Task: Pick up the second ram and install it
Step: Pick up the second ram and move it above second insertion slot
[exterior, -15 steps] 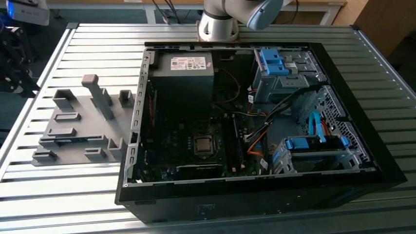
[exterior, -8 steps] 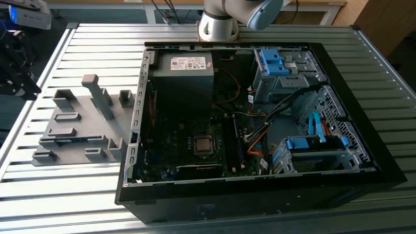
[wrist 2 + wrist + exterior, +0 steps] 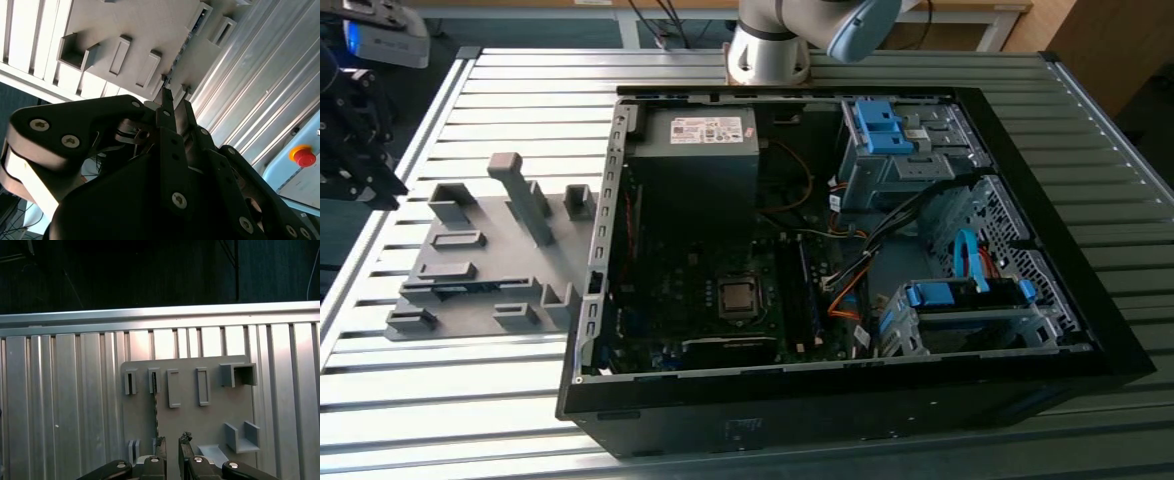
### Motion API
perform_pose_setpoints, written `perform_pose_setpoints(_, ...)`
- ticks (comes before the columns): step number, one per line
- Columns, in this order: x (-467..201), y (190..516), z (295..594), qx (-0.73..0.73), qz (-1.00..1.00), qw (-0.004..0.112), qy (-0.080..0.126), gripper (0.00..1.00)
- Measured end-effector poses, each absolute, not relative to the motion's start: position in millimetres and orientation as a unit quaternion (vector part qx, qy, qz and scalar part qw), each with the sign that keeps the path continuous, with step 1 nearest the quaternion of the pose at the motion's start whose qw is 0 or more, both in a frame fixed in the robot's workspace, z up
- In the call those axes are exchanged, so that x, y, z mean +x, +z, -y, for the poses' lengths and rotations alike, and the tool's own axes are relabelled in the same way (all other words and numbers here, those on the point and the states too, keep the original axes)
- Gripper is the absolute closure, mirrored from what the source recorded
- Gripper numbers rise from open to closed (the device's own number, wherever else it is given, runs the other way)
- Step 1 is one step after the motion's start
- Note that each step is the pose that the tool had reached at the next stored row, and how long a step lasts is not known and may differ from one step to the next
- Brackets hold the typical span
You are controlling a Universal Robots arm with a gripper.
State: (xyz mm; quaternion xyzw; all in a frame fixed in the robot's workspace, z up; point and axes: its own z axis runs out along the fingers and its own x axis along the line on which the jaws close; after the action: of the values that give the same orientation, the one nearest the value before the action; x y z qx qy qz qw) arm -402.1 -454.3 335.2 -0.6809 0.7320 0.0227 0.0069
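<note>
In the first wrist view the gripper (image 3: 173, 439) is being held over the grey fixture plate (image 3: 195, 422), its fingers (image 3: 161, 447) slightly parted, with nothing clasped between them. The second ram (image 3: 156, 412) is being carried on edge in the plate's slots, just beyond one fingertip. At the exterior view's upper middle the arm's base (image 3: 767, 55) is being shown behind the open computer case (image 3: 854, 405). A pale label (image 3: 707, 128) is being displayed on the power supply (image 3: 694, 175), its print too small to be read.

1. Exterior view: high, well apart from the plate (image 3: 500, 272), looking down obliquely.
2. First wrist view: above the plate (image 3: 200, 426), facing straight down.
3. Second wrist view: behind the gripper (image 3: 176, 100), near the plate (image 3: 150, 30), tilted.
4. All three share the plate.
</note>
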Motion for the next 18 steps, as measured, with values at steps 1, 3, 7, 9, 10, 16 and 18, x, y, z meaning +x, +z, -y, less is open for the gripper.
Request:
perform_pose_setpoints(1,-402.1,334.7,454.3,-0.681,-0.732,0.007,0.023,0.75)
perform_pose_setpoints(3,-402.1,333.7,454.4,-0.681,-0.732,0.007,0.023,0.75)
perform_pose_setpoints(7,-402.1,332.0,454.5,-0.681,-0.732,0.007,0.023,0.75)
perform_pose_setpoints(9,-402.1,331.3,454.5,-0.681,-0.732,0.007,0.023,0.75)
perform_pose_setpoints(10,-402.1,330.9,454.5,-0.681,-0.732,0.007,0.023,0.75)
perform_pose_setpoints(16,-402.1,328.9,454.7,-0.681,-0.732,0.007,0.023,0.75)
perform_pose_setpoints(18,-402.1,328.2,454.7,-0.681,-0.732,0.007,0.023,0.75)
